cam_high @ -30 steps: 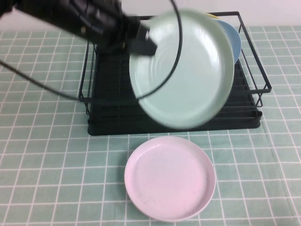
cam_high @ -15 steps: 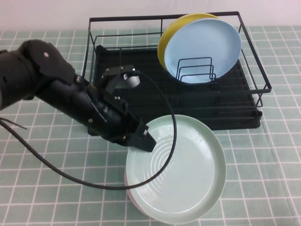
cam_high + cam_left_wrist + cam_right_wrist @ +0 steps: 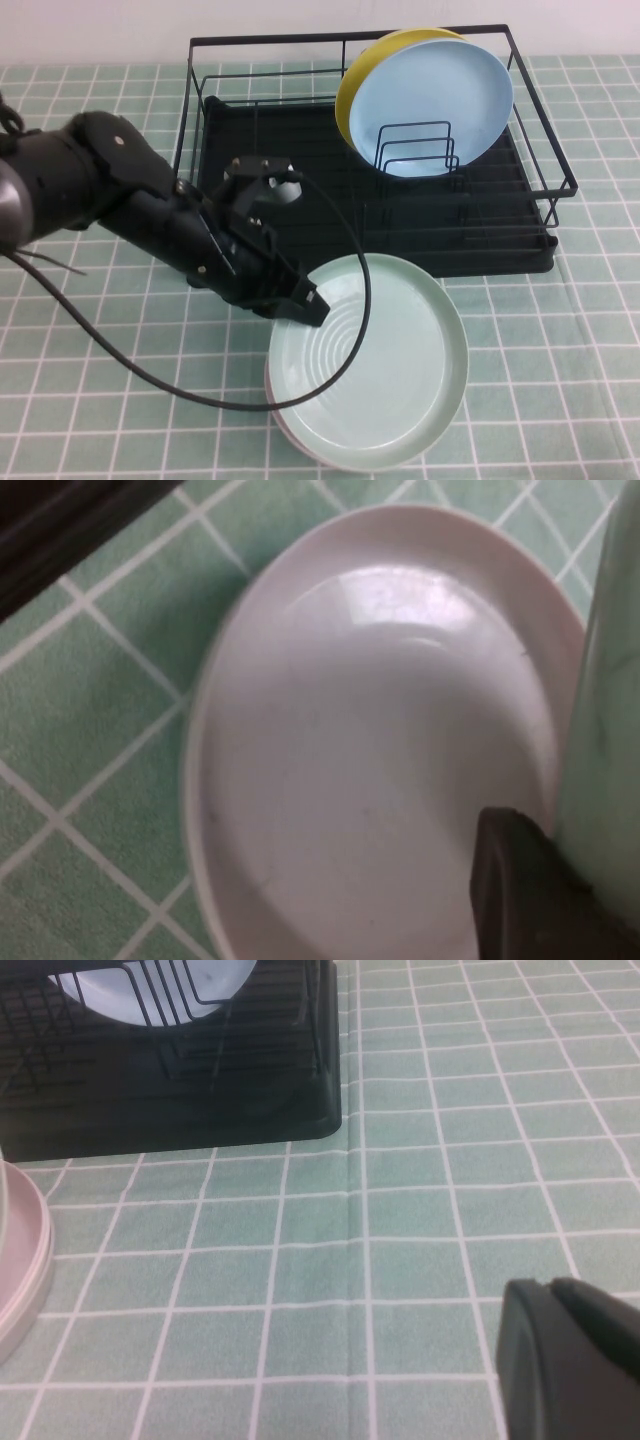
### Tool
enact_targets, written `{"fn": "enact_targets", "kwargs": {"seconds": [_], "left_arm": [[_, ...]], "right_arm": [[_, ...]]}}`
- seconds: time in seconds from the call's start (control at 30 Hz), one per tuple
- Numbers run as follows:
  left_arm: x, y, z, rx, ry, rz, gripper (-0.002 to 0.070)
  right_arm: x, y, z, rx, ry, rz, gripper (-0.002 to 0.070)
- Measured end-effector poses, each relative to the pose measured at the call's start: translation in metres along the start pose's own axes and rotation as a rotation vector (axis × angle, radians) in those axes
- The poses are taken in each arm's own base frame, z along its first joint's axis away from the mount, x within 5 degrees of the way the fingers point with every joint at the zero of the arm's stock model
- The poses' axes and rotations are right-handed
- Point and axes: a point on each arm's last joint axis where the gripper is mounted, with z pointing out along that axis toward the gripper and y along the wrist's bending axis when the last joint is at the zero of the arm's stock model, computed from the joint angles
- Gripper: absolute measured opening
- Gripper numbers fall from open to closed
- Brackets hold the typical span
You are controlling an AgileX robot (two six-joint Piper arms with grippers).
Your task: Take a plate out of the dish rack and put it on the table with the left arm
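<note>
My left gripper [image 3: 305, 303] is shut on the left rim of the pale mint-green plate [image 3: 375, 365]. The plate is held at a steep tilt, right over a pale pink plate whose rim [image 3: 285, 425] peeks out below it on the table [image 3: 90, 400]. I cannot tell whether the two plates touch. In the left wrist view one black finger [image 3: 520, 890] presses against the mint plate's edge [image 3: 605, 700], with the pink plate [image 3: 370, 750] just beneath. The black dish rack [image 3: 250, 200] stands behind. My right gripper [image 3: 570, 1360] is shut and empty, low over the tiles right of the rack.
A light blue plate [image 3: 445, 95] and a yellow plate [image 3: 362, 85] behind it stand upright in the rack's right half. A black cable [image 3: 150, 375] loops from the left arm across the table and over the mint plate. The right wrist view shows the rack's corner [image 3: 300, 1100] and the pink plate's rim [image 3: 20, 1250].
The left arm swung the mint plate from up in front of the rack down to hang tilted over the pink plate. In the last half second it sank a little further.
</note>
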Motion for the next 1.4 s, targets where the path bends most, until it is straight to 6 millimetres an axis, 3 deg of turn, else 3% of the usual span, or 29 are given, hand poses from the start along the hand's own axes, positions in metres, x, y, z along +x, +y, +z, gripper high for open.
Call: {"fn": "enact_targets", "kwargs": {"seconds": [0.23,0.3,0.47,0.57,0.7,0.83,0.93,1.0,1.1,1.23,1.4], "left_arm": [[0.002,0.007,0.012,0.02,0.017,-0.025,0.0087],[0.002,0.007,0.012,0.019,0.018,-0.006,0.0139],[0.0,0.007,0.009,0.011,0.037,0.043,0.0356],[-0.006,0.007,0.002,-0.013,0.052,0.066,0.0415],[-0.019,0.006,-0.018,-0.106,0.065,0.091,0.0431],[-0.03,-0.001,-0.051,-0.252,0.057,0.139,0.0379],[-0.032,-0.011,-0.081,-0.368,0.032,0.189,0.0246],[-0.03,-0.022,-0.101,-0.428,0.005,0.22,0.0113],[-0.026,-0.04,-0.127,-0.486,-0.077,0.257,0.0031],[-0.006,-0.054,-0.137,-0.527,-0.224,0.244,0.0006],[0.045,-0.061,-0.13,-0.592,-0.42,0.13,0.0001]], "right_arm": [[0.0,0.0,0.0,0.0,0.0,0.0,-0.0018],[0.0,0.0,0.0,0.0,0.0,0.0,-0.0018],[0.0,0.0,0.0,0.0,0.0,0.0,-0.0018],[0.0,0.0,0.0,0.0,0.0,0.0,-0.0018],[0.0,0.0,0.0,0.0,0.0,0.0,-0.0018],[0.0,0.0,0.0,0.0,0.0,0.0,-0.0018],[0.0,0.0,0.0,0.0,0.0,0.0,-0.0018],[0.0,0.0,0.0,0.0,0.0,0.0,-0.0018],[0.0,0.0,0.0,0.0,0.0,0.0,-0.0018],[0.0,0.0,0.0,0.0,0.0,0.0,-0.0018],[0.0,0.0,0.0,0.0,0.0,0.0,-0.0018]]}}
